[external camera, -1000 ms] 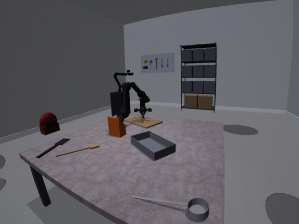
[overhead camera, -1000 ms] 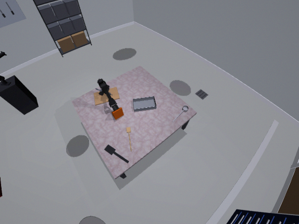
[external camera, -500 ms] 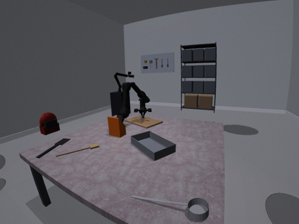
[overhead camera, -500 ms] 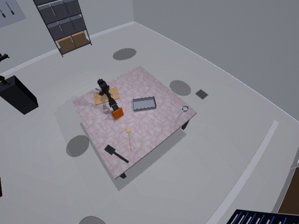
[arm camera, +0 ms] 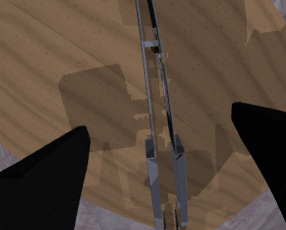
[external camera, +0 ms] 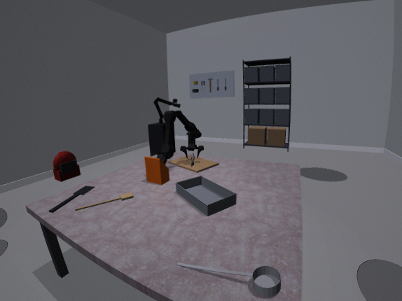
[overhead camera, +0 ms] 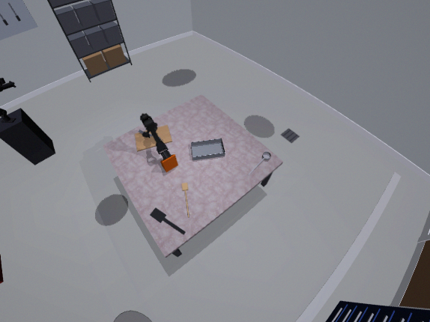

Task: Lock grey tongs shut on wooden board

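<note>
The grey tongs point(external camera: 192, 163) point(arm camera: 181, 190) appear to lie on the wooden board point(overhead camera: 166, 131) point(external camera: 208, 162) point(arm camera: 30, 75). Their two arms are close together with a narrow gap, wider towards the bottom of the wrist view. A crosspiece with a yellow and black part shows between the arms near the top; whether the lock is engaged cannot be read. My gripper point(external camera: 192, 158) point(arm camera: 162, 123) is open, one finger on each side of the tongs, touching neither arm. In the top view the arm hides most of the tongs. The roasting tin point(overhead camera: 207, 157) point(external camera: 222, 204) holds nothing.
An orange block point(overhead camera: 169, 163) point(external camera: 155, 171) stands by my arm's base. A black spatula point(overhead camera: 158, 215) point(external camera: 84, 190) and a wooden spatula point(overhead camera: 185, 187) point(external camera: 127, 197) lie on the table. A grey ladle point(overhead camera: 257, 166) point(external camera: 257, 288) lies near the table edge, beyond the tin from the board.
</note>
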{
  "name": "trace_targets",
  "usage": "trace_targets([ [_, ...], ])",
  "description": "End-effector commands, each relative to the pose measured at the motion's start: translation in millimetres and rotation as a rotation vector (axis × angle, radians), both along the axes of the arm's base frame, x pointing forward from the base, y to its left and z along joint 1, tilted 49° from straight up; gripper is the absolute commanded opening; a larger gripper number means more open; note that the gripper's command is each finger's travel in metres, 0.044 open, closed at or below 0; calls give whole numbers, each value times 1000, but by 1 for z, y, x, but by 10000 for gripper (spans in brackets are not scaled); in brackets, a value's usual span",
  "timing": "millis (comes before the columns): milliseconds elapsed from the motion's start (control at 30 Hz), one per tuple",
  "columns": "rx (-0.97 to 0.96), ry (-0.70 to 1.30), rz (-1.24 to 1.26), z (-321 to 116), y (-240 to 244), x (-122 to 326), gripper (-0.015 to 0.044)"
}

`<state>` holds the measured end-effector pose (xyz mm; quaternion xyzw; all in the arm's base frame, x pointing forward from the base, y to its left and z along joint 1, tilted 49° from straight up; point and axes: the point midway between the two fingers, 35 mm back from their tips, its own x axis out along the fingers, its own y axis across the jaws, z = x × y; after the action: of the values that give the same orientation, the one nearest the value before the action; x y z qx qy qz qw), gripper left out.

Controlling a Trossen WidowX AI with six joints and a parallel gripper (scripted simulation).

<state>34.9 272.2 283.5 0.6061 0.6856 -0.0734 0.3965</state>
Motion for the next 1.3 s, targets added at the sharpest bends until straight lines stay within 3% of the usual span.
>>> trace_targets([
  [0, 0, 0, 0, 0, 0, 0, 440],
  [567, -174, -44, 6, -28, -90, 77, 440],
  [1000, -43, -45, -76, -19, -155, 89, 440],
  [1267, -23, -65, -106, -15, -161, 89, 440],
])
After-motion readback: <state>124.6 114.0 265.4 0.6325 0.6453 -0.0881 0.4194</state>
